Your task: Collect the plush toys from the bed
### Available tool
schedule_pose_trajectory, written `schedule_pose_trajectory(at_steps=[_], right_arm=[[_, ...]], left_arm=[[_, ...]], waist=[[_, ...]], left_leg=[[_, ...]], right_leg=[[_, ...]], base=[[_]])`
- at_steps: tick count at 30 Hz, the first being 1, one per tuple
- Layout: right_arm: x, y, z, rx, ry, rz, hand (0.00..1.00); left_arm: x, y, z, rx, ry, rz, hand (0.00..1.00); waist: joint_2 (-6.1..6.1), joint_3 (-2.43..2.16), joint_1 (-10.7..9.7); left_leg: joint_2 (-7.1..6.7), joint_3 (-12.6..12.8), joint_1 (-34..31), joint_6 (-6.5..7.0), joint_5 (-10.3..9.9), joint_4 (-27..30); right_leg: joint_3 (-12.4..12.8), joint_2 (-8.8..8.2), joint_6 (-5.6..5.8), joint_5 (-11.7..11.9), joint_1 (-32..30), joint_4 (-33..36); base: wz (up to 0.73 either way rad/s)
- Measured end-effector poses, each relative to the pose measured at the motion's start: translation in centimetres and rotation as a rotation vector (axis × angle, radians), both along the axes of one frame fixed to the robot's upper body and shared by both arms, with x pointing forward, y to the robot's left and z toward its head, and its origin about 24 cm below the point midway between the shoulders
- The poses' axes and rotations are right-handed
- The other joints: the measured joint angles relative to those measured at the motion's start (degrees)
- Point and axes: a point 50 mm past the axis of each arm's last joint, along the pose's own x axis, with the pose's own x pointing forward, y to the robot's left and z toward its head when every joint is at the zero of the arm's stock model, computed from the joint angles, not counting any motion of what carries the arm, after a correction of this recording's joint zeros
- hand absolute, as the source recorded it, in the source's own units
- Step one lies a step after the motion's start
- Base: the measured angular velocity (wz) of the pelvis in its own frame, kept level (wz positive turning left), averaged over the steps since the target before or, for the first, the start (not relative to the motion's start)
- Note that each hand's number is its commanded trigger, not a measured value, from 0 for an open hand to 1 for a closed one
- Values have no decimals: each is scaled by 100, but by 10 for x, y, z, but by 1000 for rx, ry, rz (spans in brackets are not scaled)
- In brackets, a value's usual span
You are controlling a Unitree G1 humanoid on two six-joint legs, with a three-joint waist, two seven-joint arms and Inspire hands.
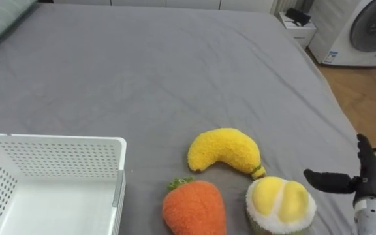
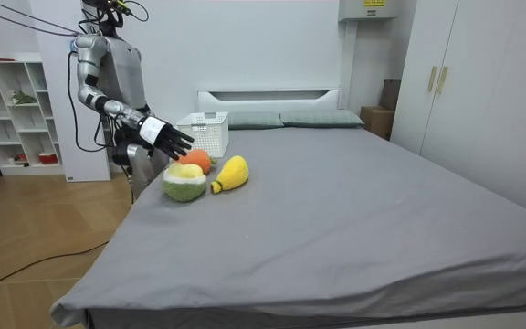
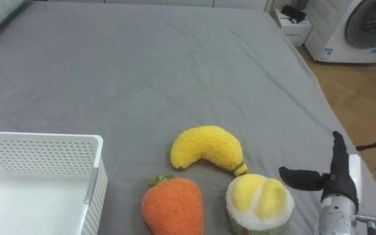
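Observation:
Three plush toys lie close together on the grey bed [image 1: 175,65]: a yellow banana [image 1: 224,150], an orange carrot [image 1: 194,207] with a green top, and a round green-and-yellow fruit [image 1: 281,205]. My right hand [image 1: 364,179] hovers open just right of the round fruit, fingers straight and thumb pointing toward it, touching nothing. In the room view the right hand [image 2: 164,135] reaches out over the toys [image 2: 199,174] from the bed's side. A white slatted basket [image 1: 44,183] stands empty at the lower left.
The bed's right edge runs near my right hand, with wooden floor beyond. A washing machine [image 1: 364,29] and a small white stand [image 1: 297,25] sit at the far right. Pillows [image 2: 281,119] lie at the headboard.

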Motion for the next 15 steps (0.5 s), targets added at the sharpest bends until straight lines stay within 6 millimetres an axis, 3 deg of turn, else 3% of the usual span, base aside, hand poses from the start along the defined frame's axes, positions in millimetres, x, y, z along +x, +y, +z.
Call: schedule_pose_trajectory(at_steps=[5,11,15], right_arm=[[-2,3,-7,35,53,39,0],[-14,15,-35,87,235,143,0],[-21,25,-48,164,332,234,0]], left_arm=[[-2,-2,-1,-7,19,-7,0],[-4,-5,-2,-16,36,-3,0],[-3,-5,-1,-24,32,-4,0]], waist=[[26,-3,-3],[-42,-37,22],[-70,-34,16]], left_leg=[[2,-4,-4,0,0,2],[5,0,1,0,0,3],[3,-11,3,0,0,2]], right_leg=[[-2,0,0,0,-4,-1],[-2,3,-2,1,2,5],[-26,-5,-2,2,49,-13]], base=[[0],[0],[2]])
